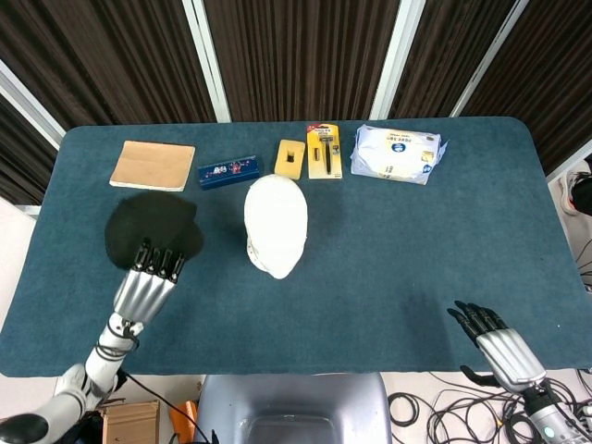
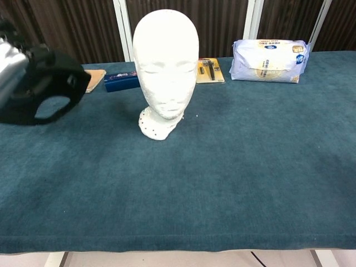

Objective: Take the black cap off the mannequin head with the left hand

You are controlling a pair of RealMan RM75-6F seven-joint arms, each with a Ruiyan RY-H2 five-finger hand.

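The white mannequin head stands bare in the middle of the blue table. My left hand grips the black cap well to the left of the head, low over the table. The cap's open underside faces the chest camera. My right hand hangs at the table's front right edge with its fingers apart and nothing in it; the chest view does not show it.
Along the far edge lie a tan notebook, a blue box, a small yellow card, a yellow razor pack and a white wipes pack.
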